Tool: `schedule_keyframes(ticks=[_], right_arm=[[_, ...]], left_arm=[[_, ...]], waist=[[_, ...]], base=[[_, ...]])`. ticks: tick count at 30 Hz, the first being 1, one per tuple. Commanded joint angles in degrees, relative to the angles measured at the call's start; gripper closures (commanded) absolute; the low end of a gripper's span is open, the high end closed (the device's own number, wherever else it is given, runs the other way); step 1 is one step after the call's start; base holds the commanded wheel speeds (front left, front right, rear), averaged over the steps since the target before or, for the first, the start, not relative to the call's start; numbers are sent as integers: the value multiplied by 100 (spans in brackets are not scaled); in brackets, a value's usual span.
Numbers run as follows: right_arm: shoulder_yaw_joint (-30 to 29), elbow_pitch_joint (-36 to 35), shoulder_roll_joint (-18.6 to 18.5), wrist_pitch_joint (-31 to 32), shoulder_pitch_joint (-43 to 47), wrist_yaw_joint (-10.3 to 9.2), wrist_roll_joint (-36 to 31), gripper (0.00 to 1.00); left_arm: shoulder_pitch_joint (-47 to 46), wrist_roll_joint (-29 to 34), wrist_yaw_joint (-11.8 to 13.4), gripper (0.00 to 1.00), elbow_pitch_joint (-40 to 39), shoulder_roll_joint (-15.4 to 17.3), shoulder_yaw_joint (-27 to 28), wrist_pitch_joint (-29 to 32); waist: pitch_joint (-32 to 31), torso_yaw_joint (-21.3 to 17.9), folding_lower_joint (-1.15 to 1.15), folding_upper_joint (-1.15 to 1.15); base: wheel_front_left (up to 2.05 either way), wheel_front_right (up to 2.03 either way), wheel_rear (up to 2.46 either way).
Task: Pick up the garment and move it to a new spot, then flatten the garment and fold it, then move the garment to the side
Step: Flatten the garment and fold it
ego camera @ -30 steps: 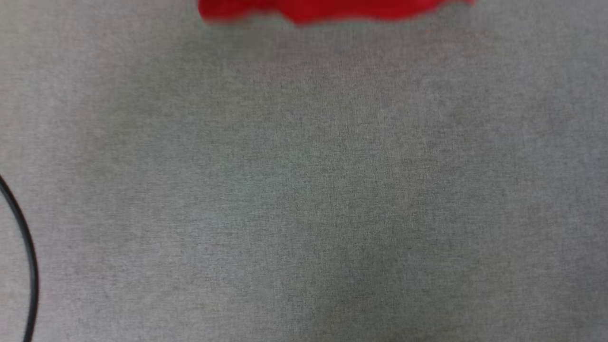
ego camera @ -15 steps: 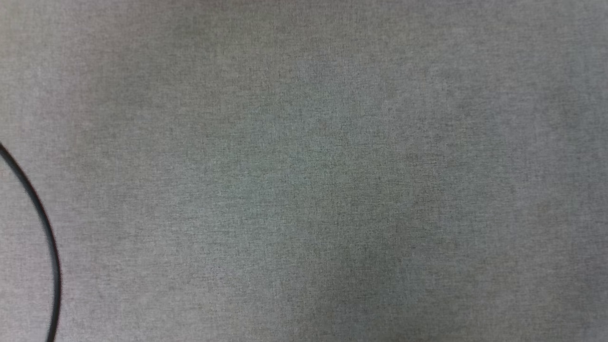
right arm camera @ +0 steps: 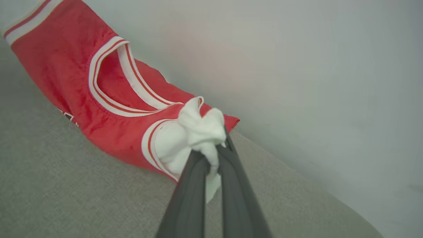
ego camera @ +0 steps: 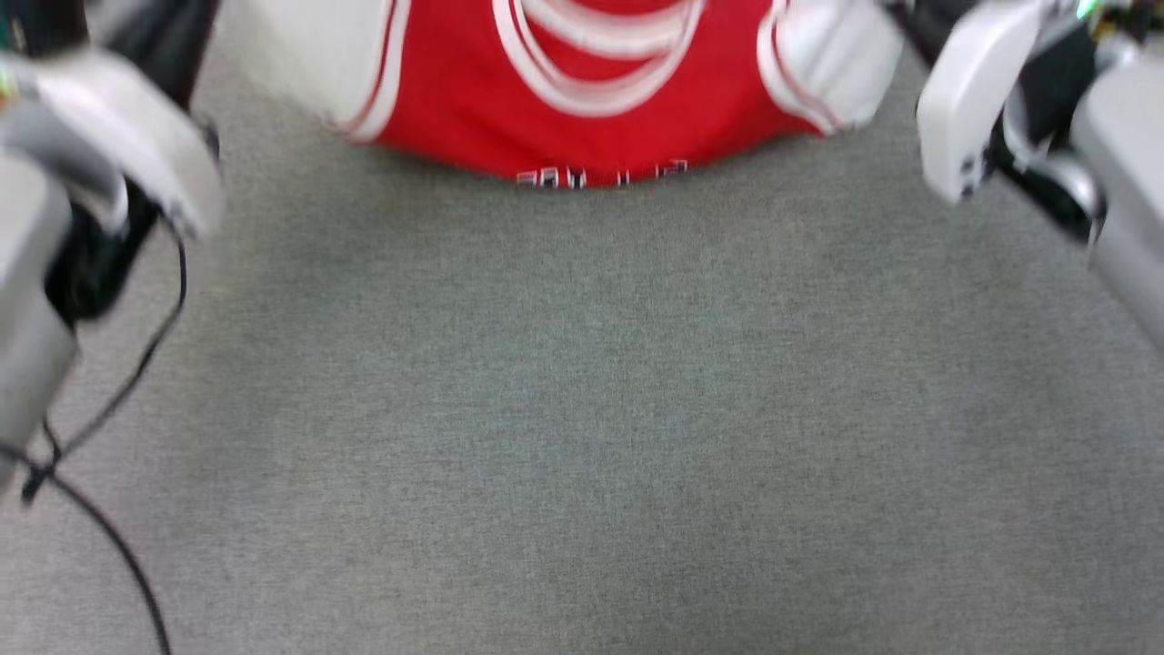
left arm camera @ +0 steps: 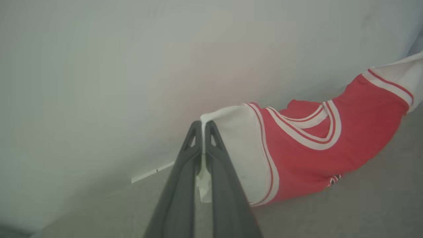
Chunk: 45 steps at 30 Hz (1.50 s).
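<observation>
The garment [ego camera: 582,118], a red jersey with white sleeves and striped trim, hangs spread at the top of the head view. Its neckline faces me and part of the black lettering shows at its lower edge. In the left wrist view my left gripper [left arm camera: 202,125] is shut on the edge of one white sleeve, and the garment [left arm camera: 314,158] stretches away to the right. In the right wrist view my right gripper [right arm camera: 215,148] is shut on a bunched white sleeve of the garment [right arm camera: 66,66]. The red body sags toward the grey surface [ego camera: 582,409].
My pale left forearm [ego camera: 109,146] and right forearm [ego camera: 964,100] flank the garment in the head view. A thin black cable [ego camera: 118,391] runs down the left side. A plain pale wall [left arm camera: 132,66] stands behind the garment.
The head camera has moved: earlier it showed bare grey surface with a cable, and before that a red edge at the top. Now the garment's chest and both forearms are in view.
</observation>
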Motion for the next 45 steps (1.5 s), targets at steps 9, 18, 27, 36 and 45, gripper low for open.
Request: schedule_keyframes(ticks=[9,18,27,36,45], right_arm=[[536,-572,-651,-300,1787,-4,698,100],[607,-1043,-1382,-385,3491,-4,1294,100],[495,-1784,-1991,-357,5072,-5,1552,100],[-14,-2299,-2340,177,6035,-6,1624,100],[-1263,-2850,-2641,522,5483,-5,1273,0]], left_arm=[[2665,-672,814,100,-1096,539,-44,-257],[4797,-1007,1654,100,-1930,867,284,-306],[6540,-999,2157,100,-2495,803,909,-309],[7396,-773,2348,100,-2919,647,1311,-309],[7153,-469,2435,100,-3329,527,1429,-308]], waist=[[-756,28,0,0],[-1397,-28,0,0],[-1760,-60,0,0],[-1782,29,0,0],[-1556,76,0,0]], base=[[0,0,0],[0,0,0],[0,0,0],[0,0,0],[0,0,0]])
